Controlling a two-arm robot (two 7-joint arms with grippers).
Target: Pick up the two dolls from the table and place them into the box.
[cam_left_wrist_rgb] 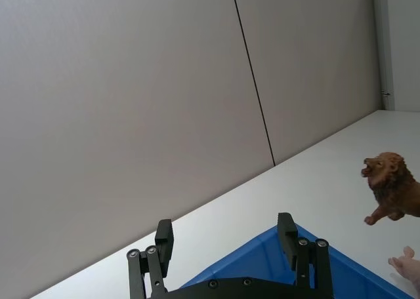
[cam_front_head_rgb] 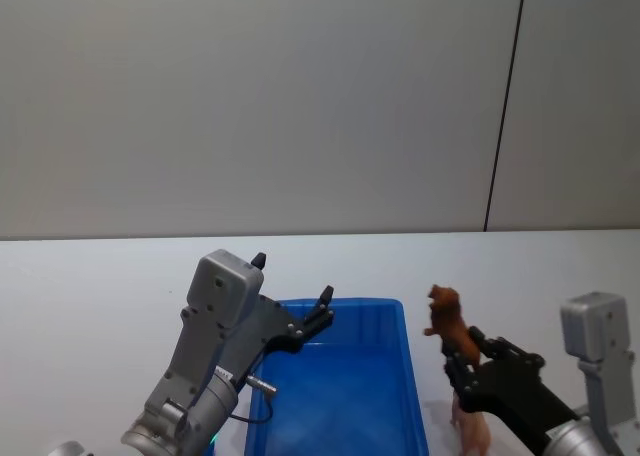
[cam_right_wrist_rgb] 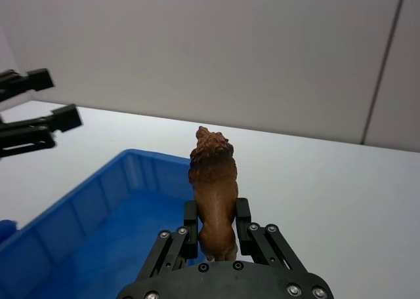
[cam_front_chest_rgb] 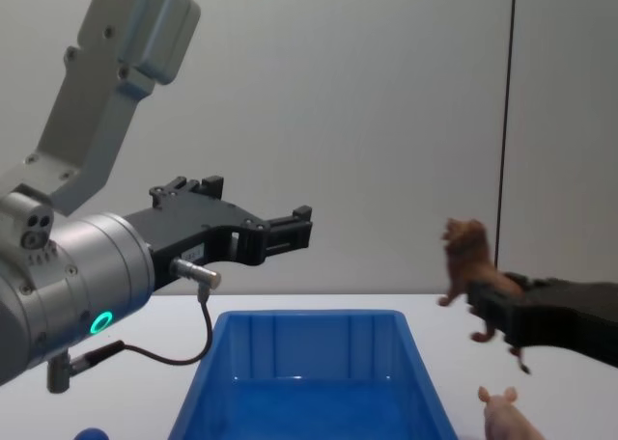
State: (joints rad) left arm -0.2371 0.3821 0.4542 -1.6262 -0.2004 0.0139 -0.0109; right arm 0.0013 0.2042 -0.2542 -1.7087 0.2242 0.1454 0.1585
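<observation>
My right gripper (cam_front_head_rgb: 462, 361) is shut on the brown maned doll (cam_front_head_rgb: 447, 321), holding it upright in the air just right of the blue box (cam_front_head_rgb: 412, 396). In the right wrist view the fingers (cam_right_wrist_rgb: 243, 214) clamp the doll's flanks (cam_right_wrist_rgb: 213, 181). The pale pink pig-like doll (cam_front_head_rgb: 472, 431) stands on the white table (cam_front_head_rgb: 100, 296) below that gripper, beside the box's right wall; the chest view shows it low down (cam_front_chest_rgb: 507, 416). My left gripper (cam_front_head_rgb: 293, 279) hangs open and empty above the box's far left part (cam_front_chest_rgb: 290, 223).
A small blue round object (cam_front_chest_rgb: 92, 432) lies on the table left of the box. A plain grey wall with a dark vertical seam (cam_front_head_rgb: 505, 106) stands behind the table. Bare tabletop stretches beyond and to both sides of the box.
</observation>
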